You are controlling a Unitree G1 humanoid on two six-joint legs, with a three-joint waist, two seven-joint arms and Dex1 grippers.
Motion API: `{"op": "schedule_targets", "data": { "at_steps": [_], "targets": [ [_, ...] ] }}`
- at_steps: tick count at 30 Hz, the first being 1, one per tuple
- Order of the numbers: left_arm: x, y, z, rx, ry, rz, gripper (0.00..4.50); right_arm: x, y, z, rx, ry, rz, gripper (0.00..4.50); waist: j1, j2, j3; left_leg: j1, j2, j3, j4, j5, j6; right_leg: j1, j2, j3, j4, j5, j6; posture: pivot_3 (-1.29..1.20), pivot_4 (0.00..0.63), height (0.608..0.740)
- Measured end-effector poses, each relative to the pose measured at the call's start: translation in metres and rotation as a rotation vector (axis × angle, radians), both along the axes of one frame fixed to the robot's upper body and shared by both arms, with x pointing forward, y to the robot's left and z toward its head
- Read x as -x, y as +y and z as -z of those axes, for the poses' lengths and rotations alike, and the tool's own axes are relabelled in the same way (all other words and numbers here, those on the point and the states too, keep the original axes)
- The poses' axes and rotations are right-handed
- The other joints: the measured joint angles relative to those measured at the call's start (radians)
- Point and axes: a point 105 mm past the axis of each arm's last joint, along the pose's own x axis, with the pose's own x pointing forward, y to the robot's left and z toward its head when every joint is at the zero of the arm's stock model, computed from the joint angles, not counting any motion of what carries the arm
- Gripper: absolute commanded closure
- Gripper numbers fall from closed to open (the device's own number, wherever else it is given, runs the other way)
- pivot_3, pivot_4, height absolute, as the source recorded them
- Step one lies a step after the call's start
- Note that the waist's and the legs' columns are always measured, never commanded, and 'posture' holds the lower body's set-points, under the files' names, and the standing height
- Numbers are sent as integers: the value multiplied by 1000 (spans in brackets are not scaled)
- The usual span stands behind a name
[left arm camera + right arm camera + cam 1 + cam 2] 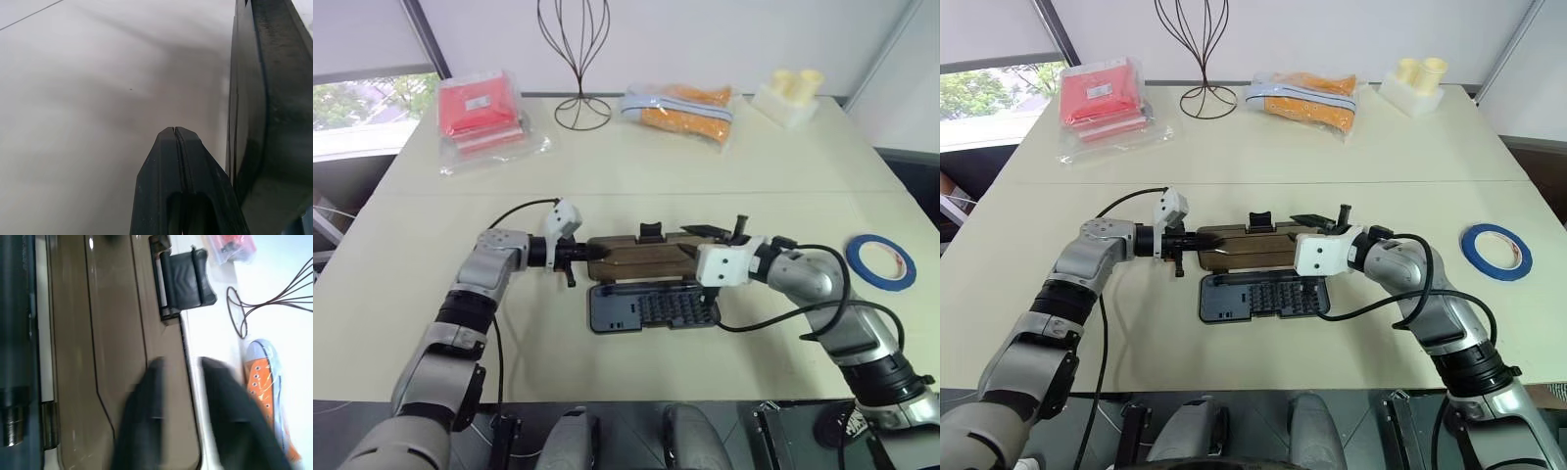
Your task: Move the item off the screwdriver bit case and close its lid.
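Tape roll [880, 262], blue with a white core, lay flat on the table [636, 166] well off to my right, clear of the case and untouched by either gripper. Screwdriver bit case [651, 306], dark grey with rows of bits in it, sat on the table in front of me with its interior exposed. Its lid [641, 256], a smoky brown translucent flap, stood raised from the far edge of the case, with the black latch tab [650, 231] on its upper edge.

My left gripper [574, 260] was at the left end of the lid, pointing to the right. In the left wrist view its fingers [183, 181] were pressed together with nothing between them, and the dark edge of the lid ran close alongside them; I could not tell whether they touched it.

My right gripper [700, 242] was at the right end of the lid, pointing forward and to the left. In the right wrist view its two fingers [146, 416] stood apart, one over the brown face of the lid and the other just past the lid's edge; the fingers were blurred, and I could not tell whether either touched the lid.

Further back on the table stood a red packet [480, 110] in clear wrap at the left, a wire stand [576, 59] near the middle, an orange shoe [680, 108] in a clear bag beside it, and a white holder with pale yellow cups [788, 96] at the right.
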Motion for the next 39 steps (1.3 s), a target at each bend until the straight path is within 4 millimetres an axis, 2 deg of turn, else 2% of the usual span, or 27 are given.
{"op": "schedule_targets", "data": {
  "at_steps": [1, 2, 5, 12, 17, 24, 28, 31, 34, 37, 39],
  "targets": [
    [0, 0, 0, -2, -1, 1, 4500, 1, -1, 1, 10, 9, 2, 987, 0, 0, 0, 0, 0, 0, 0, 0, 0, 0, 0, 0, 0, 0, 0, 0, 150, 740],
    [0, 0, 0, -2, 0, 1, 4500, 2, -3, 2, 20, 16, 4, 590, 0, 0, 0, 0, 0, 0, 0, 0, 0, 0, 0, 0, 0, 0, 0, 0, 150, 740],
    [0, -2, 0, 1, -3, 6, 4500, 6, -6, -1, 33, 51, 2, 590, 0, 0, 0, 0, 0, 0, 0, 0, 0, 0, 0, 0, 0, 0, 0, 0, 150, 740],
    [4, -5, -1, 7, 0, 45, 4500, 21, -35, -32, -62, 180, 107, 590, 3, 0, 0, 0, 0, -1, 1, -1, 1, 1, 0, 0, 0, 0, 0, 0, 150, 740],
    [14, -5, -14, 3, -2, 120, 4500, 31, -45, -31, -147, 296, 166, 590, 1, -1, 1, 0, 0, -1, 1, -1, 1, 1, 0, 0, 0, 0, 0, 0, 150, 740],
    [29, 4, -25, -22, 15, 194, 4500, 34, -57, -24, -162, 338, 229, 590, 2, -1, 1, 0, 0, -1, 1, -1, 1, 1, 0, 0, 0, 0, 0, 0, 150, 740],
    [41, -3, -33, -7, 36, 263, 4500, 38, -61, -24, -199, 377, 260, 590, 4, -1, 1, 0, 0, -1, 1, -1, 1, 1, 0, 0, 0, 0, 0, 0, 150, 740],
    [56, -11, -27, -24, 77, 348, 4500, 47, -73, -16, -156, 445, 298, 590, 5, -1, 1, 0, 0, -1, 1, -1, 2, 1, 0, 0, 0, 0, 0, 0, 150, 740],
    [70, -19, -9, -60, 123, 425, 4500, 51, -78, -13, -142, 476, 315, 590, 3, -1, 1, 0, 0, -1, 1, -1, 2, 1, 0, 0, 0, 0, 0, 0, 150, 740],
    [74, -25, 8, -112, 126, 471, 4500, 51, -78, -12, -145, 485, 314, 590, 0, -1, 1, 1, 0, -1, 1, -1, 2, 1, 0, 0, 0, 0, 0, 0, 150, 740],
    [74, -26, 10, -126, 86, 493, 4500, 51, -79, -12, -143, 484, 318, 590, 2, -1, 1, 1, 0, -1, 1, -1, 2, 2, 0, 0, 0, 0, 0, 0, 150, 740]
  ]
}}
